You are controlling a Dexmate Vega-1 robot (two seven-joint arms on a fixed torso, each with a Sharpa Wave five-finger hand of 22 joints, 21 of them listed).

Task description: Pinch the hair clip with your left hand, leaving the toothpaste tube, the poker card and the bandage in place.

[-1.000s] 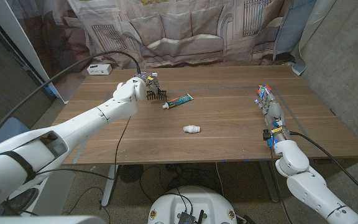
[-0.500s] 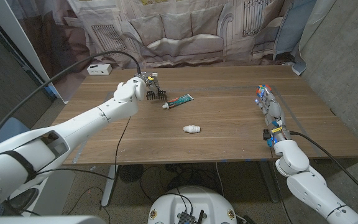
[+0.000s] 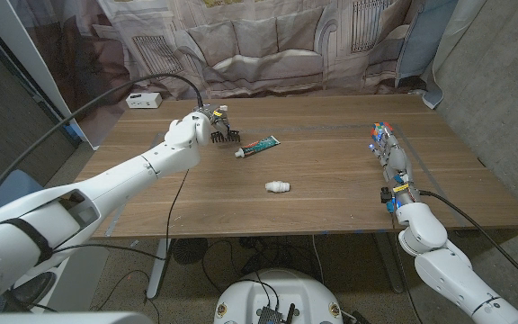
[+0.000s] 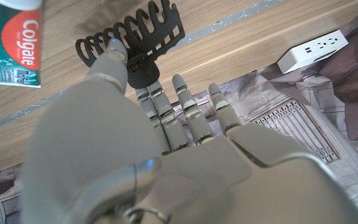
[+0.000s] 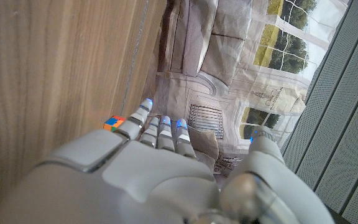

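Printed cloth showing a sofa is hanging behind the wooden bench (image 3: 331, 193). Near the far left part of the bench, the left hand (image 3: 196, 129) is pinching the black clip (image 3: 226, 136) between thumb and finger; the wrist view is showing the thumb tip (image 4: 114, 53) lying on the clip's toothed body beside the tube (image 4: 14, 40). Whether the clip is touching the wood is unclear. The tube is lying just beside it, and the bandage (image 3: 277, 187) is sitting mid-bench, well apart. The right hand (image 3: 391, 155) is waiting at the right side, fingers straight, holding nothing. The pinch looks made; next, the grip needs holding steady without nudging the tube.
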